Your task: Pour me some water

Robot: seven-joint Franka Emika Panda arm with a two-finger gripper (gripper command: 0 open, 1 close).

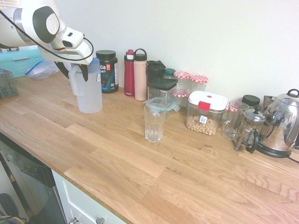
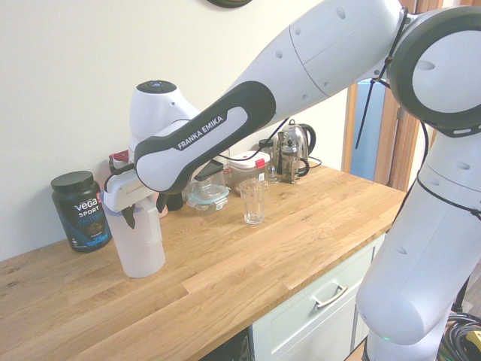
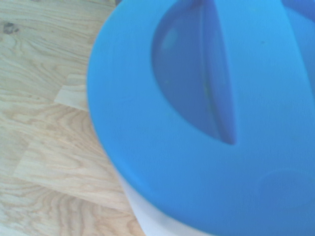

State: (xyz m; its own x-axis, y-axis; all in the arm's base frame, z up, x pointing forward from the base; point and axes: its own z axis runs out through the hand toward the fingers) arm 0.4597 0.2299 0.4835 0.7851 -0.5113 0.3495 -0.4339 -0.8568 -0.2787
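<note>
A translucent white water jug (image 1: 89, 95) with a blue lid (image 3: 206, 123) stands upright on the wooden counter (image 1: 140, 172), at its left end. My gripper (image 1: 74, 72) sits low over the jug's top, open, with its dark fingers either side of the handle and lid rim. From the other side the jug (image 2: 141, 244) stands under my gripper (image 2: 144, 210). An empty clear drinking glass (image 1: 154, 122) stands upright mid-counter, well apart from the jug; the second exterior view shows the glass (image 2: 254, 201) too. The wrist view is filled by the lid.
Along the wall stand a black Vega tub (image 1: 108, 71), a red bottle (image 1: 129, 73), a pink bottle (image 1: 140, 77), jars, a lidded food box (image 1: 204, 113), a French press (image 1: 248, 129) and a steel kettle (image 1: 282, 123). The counter's front edge runs near the bottom left.
</note>
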